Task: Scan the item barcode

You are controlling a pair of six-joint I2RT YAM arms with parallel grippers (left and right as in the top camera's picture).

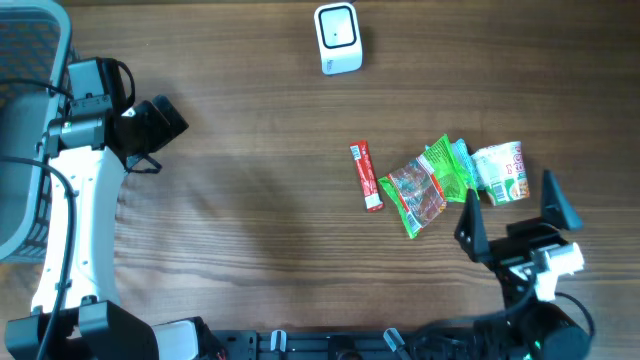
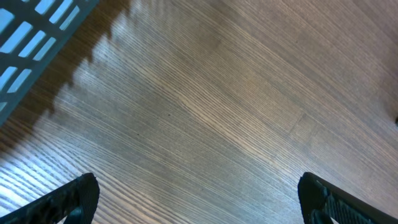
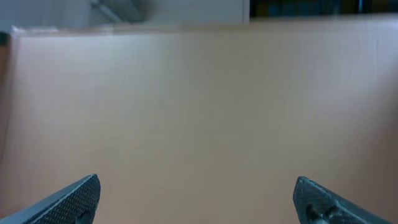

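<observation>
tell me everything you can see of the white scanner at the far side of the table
The scanner is a small white box with rounded corners, plastic by the look of it. Its top face shows a rounded square window outlined in dark, with a small dark mark inside. It sits on the wooden table near the far edge and shows only in the overhead view. Nothing touches it; the packets lie well apart, nearer the robot.

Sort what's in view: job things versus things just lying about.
Job: scanner; items for scanning: red stick, snack bag, teal packet, cup.
Lying about: basket, as far as the pictures tell.
</observation>
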